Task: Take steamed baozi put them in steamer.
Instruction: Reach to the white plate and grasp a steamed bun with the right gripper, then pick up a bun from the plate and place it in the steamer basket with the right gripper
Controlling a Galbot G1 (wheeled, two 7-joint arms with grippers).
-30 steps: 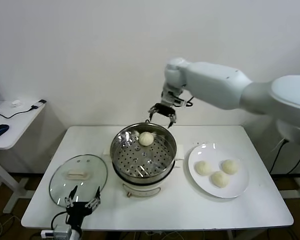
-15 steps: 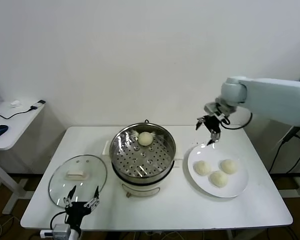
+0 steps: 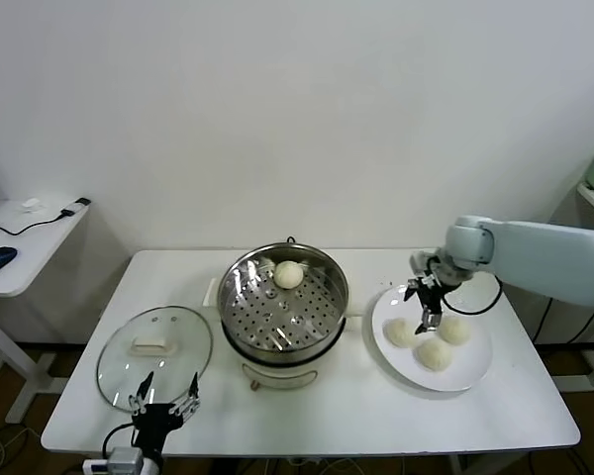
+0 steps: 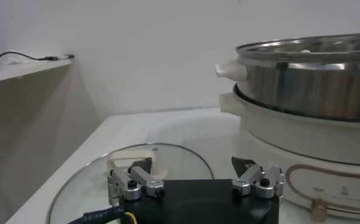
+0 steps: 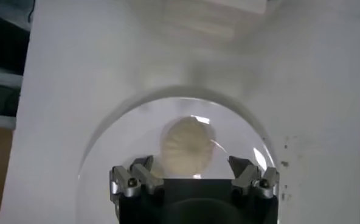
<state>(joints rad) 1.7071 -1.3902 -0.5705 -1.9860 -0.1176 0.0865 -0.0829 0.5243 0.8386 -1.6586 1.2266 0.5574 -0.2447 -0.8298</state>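
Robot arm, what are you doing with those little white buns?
It is moving steamed baozi into the steamer. One baozi already sits on its tray. The right gripper, fingers open, is above the plate holding three more baozi. The left gripper waits open by the glass lid.

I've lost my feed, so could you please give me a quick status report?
Right gripper open over plate, above a baozi. Left gripper idle, open by lid. One bun in steamer. Nothing obstructing.

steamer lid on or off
Off: the glass lid lies flat on the table beside the steamer, whose open tray holds one baozi.
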